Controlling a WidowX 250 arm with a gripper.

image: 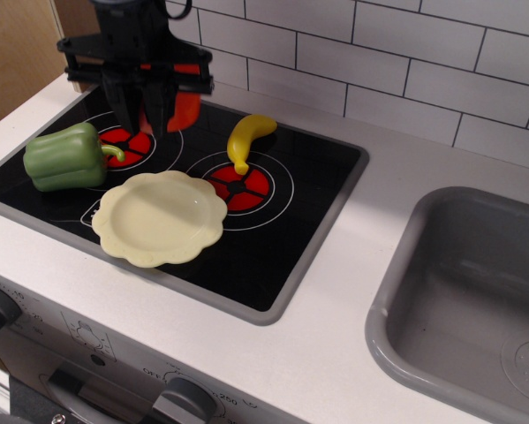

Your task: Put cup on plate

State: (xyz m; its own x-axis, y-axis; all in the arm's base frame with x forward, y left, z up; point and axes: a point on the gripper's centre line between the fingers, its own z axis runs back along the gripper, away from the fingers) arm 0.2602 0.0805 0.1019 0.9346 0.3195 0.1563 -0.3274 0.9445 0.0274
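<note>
The claw (142,110) is shown at about 11 o'clock of the scene, above the rear-left burner, with the red-orange cup (185,102) gripped between its dark fingers and apparently raised clear of the hob; only part of the cup is seen behind the fingers, so its tilt cannot be judged. The cream plate (159,217), with its scalloped rim, lies at roughly 6 o'clock from the claw, well apart from it and bare.

For the carry to be done well, the cup is best kept high enough to pass the plate's rim, brought over the plate's middle, lowered until contact is made, and only then released; the green pepper (63,156), at 8 o'clock from the claw, should be avoided.

Counted on the table: one cup, one plate, one pepper, one yellow banana (245,139), two red burners and one grey sink (476,291).
</note>
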